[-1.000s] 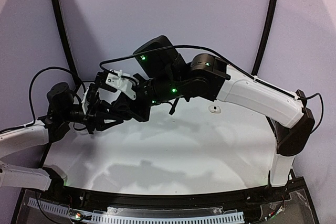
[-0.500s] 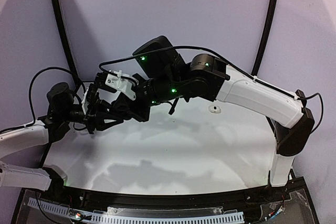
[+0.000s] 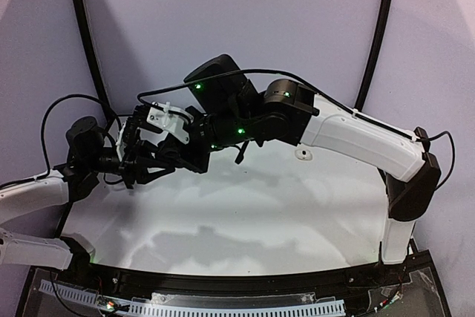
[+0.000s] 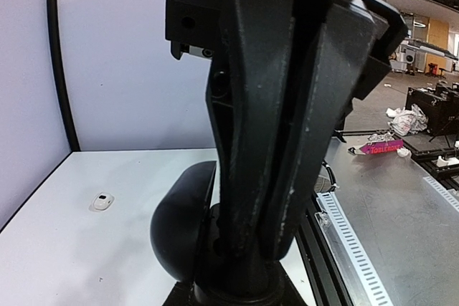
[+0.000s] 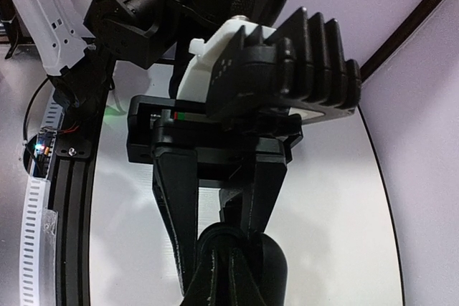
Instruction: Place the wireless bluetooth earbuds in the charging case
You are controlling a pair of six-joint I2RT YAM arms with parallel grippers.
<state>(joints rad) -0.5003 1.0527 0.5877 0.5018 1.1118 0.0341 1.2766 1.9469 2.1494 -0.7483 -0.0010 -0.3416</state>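
My left gripper [image 3: 141, 161] is shut on a black charging case [image 4: 179, 227] and holds it above the table's left side, lid open. In the right wrist view its fingers [image 5: 172, 206] straddle the case [image 5: 271, 263]. My right gripper [image 3: 157, 154] reaches in from the right. Its fingers [image 4: 287, 141] are pressed together, with their tips down in the case's opening. The right wrist view shows my right gripper [image 5: 224, 250] closed at the case's mouth. No earbud shows; anything between the fingertips is hidden.
A small white rounded item [image 3: 300, 154] lies on the white table [image 3: 245, 213] toward the back right; it also shows in the left wrist view [image 4: 102, 202]. A black rail [image 3: 223, 276] runs along the near edge. Purple walls close the back and sides.
The right arm has shifted slightly left and down, pressing closer to the left gripper. The left arm and the case stay where they were.
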